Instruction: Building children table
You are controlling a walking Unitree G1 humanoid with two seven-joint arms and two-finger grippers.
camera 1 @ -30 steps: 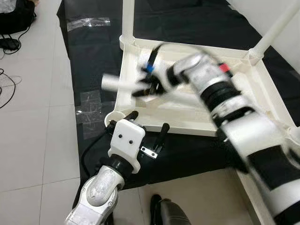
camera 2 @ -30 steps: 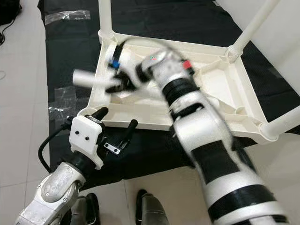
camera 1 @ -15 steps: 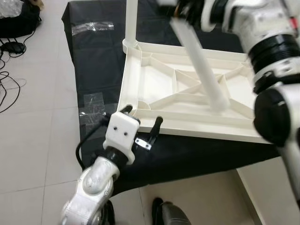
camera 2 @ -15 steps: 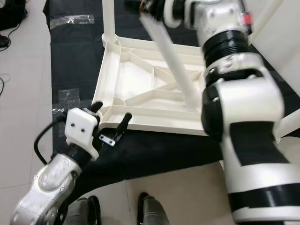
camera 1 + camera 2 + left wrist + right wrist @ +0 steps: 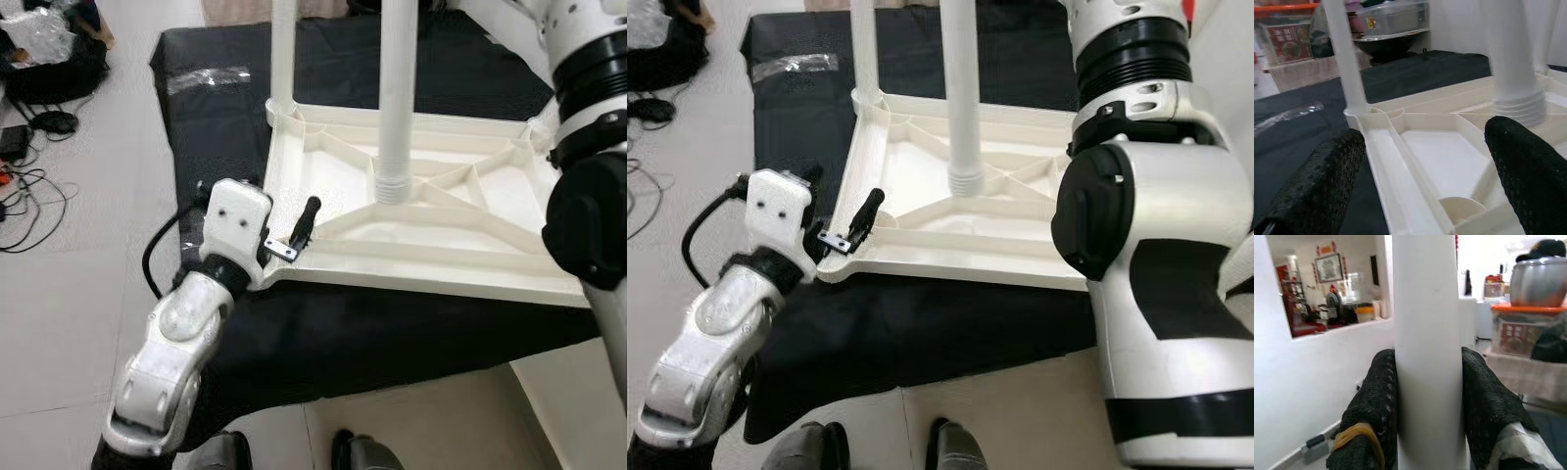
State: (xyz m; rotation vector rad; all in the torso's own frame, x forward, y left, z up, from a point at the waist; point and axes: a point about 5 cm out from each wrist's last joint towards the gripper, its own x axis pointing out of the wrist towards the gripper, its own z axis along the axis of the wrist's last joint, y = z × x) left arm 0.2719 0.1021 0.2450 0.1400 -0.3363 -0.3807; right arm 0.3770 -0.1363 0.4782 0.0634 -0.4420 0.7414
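Lying upside down, ribbed cream tabletop, right end effector clamping upright white leg, left end effector spread at corner.

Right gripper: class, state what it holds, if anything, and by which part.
The right gripper is shut on the white table leg, its two fingers clamping the round shaft from either side, high above the threaded lower end hanging above the upturned tabletop.

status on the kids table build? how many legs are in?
Done: three legs stand in the far left, far right and near right corners of the upturned tabletop. In hand: the right gripper is shut on the fourth leg, held upright with its threaded end above the centre ribs, not in a corner socket. The left gripper, open, straddles the near left corner, whose socket is empty. Left: seat this leg.
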